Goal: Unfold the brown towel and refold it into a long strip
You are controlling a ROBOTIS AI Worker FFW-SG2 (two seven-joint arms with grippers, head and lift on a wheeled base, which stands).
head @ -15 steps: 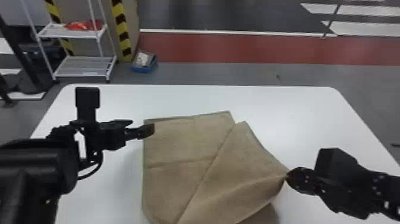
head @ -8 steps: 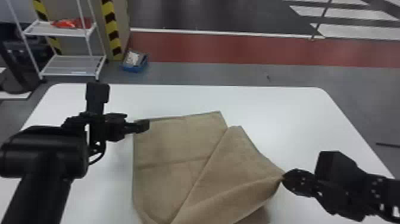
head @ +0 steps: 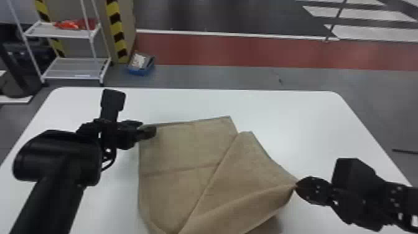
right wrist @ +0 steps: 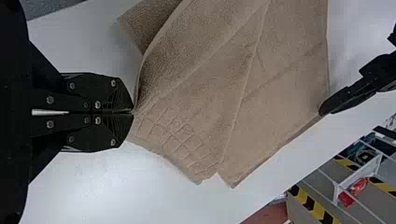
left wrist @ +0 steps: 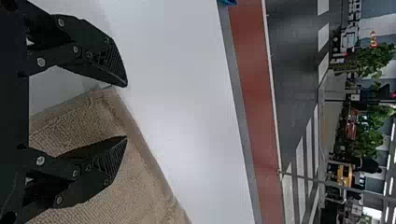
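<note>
Brown cloth towel (head: 180,149), partly folded on white rectangular desk (head: 298,121) — right black pincer (head: 296,185) clamped on towel's edge; left black pincer (head: 148,132) apart — at far-left corner.

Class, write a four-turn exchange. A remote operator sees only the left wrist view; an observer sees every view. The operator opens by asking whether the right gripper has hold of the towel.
Operator: Is the right gripper holding the towel?
Observer: Yes, its fingers are shut on the towel's edge, toward the robot's right.
Operator: Is the towel spread out in a single layer?
Observer: No, a flap overlaps the rest, its edge slanting across the towel.
</note>
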